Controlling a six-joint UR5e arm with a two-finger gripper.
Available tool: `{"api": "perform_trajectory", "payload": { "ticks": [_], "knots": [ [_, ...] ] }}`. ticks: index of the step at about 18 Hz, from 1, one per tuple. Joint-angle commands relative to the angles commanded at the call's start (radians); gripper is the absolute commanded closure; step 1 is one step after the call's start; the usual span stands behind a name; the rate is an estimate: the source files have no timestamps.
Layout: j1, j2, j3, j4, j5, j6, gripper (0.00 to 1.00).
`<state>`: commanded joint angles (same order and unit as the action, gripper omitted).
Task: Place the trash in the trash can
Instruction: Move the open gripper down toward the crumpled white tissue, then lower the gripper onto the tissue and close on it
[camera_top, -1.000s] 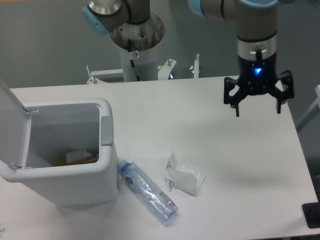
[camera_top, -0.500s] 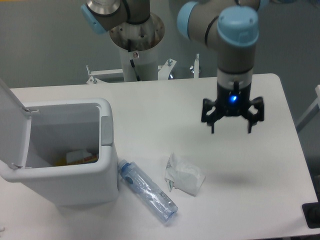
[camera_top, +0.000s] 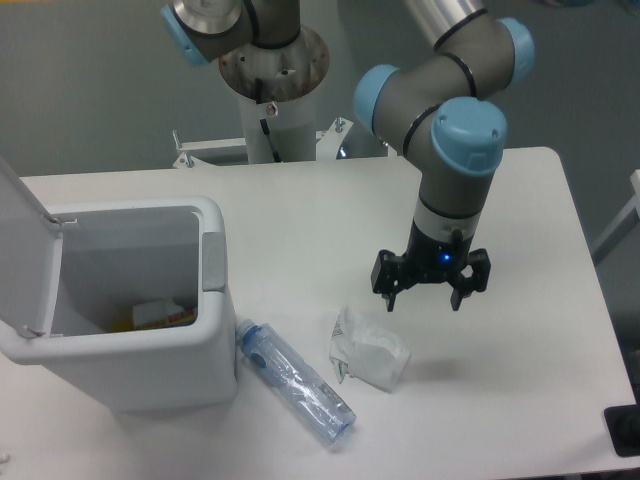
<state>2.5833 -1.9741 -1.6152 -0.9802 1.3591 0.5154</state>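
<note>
A crumpled white wrapper (camera_top: 368, 350) lies on the table in front of centre. Left of it a clear blue-tinted plastic bottle (camera_top: 294, 381) with a blue cap lies on its side, cap end against the trash can. The trash can (camera_top: 213, 330) is a white boxy bin at the left with its lid swung open and some items inside. My gripper (camera_top: 428, 300) hangs open just above and to the right of the wrapper, fingers pointing down, holding nothing.
The arm's base column (camera_top: 272, 90) stands at the back of the table. A dark object (camera_top: 625, 430) sits at the right edge near the front corner. The table's right edge is well to the right of the gripper.
The gripper has travelled left and down from the back right of the table toward the wrapper, staying open. The trash and the can have not moved.
</note>
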Motion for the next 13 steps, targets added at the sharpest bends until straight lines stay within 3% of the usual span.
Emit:
{"api": "perform_trajectory", "payload": {
  "ticks": [13],
  "knots": [
    [-0.048,-0.080,0.000,0.017,0.014,-0.110,0.00]
  ]
}}
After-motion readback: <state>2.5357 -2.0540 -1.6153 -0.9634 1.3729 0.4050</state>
